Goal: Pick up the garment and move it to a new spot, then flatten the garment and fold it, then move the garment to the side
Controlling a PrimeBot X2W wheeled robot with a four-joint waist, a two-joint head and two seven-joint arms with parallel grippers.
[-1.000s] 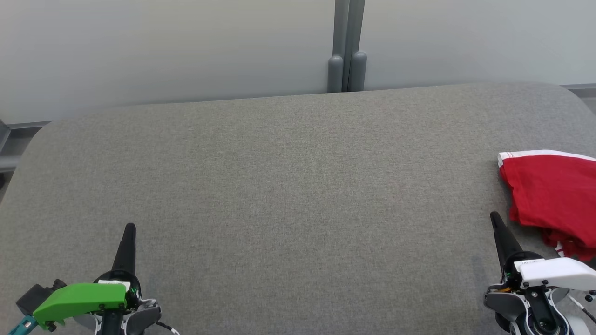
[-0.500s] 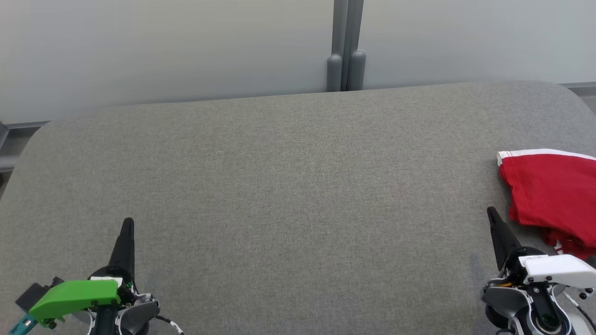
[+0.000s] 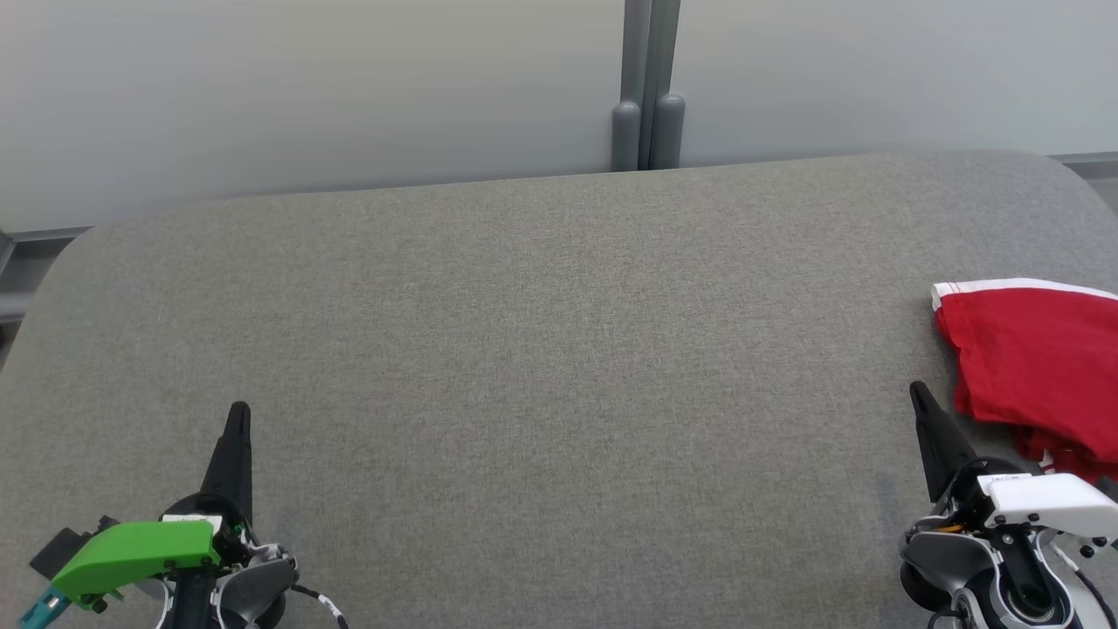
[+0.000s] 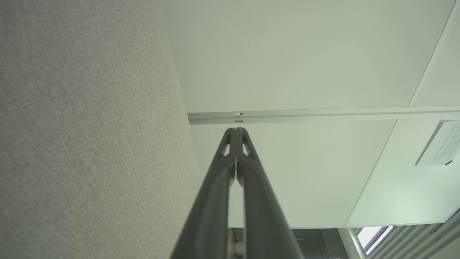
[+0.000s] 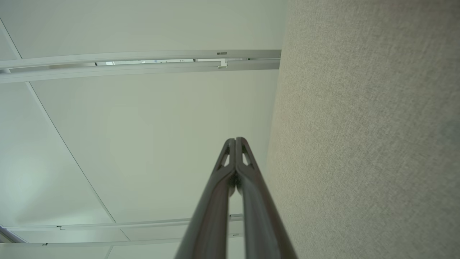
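The garment [image 3: 1035, 367] is red with a white band along its top edge. It lies folded at the far right of the grey padded table [image 3: 559, 349], partly cut off by the head view's right edge. My right gripper [image 3: 916, 390] is shut with nothing in it, its tip just left of the garment's lower left corner and apart from it. My left gripper [image 3: 238, 409] is shut and empty at the lower left, far from the garment. In each wrist view the two fingers meet at the tips: left gripper [image 4: 235, 130], right gripper [image 5: 235, 139].
Behind the table stands a pale partition wall [image 3: 306, 87] with a grey post [image 3: 648, 87] at its seam. The table's back corners are rounded. In the wrist views the grey table surface [image 4: 90, 144] fills one side, with pale panels beyond.
Both grippers have crept a little up the head view, away from the table's near edge. The garment lies where it was.
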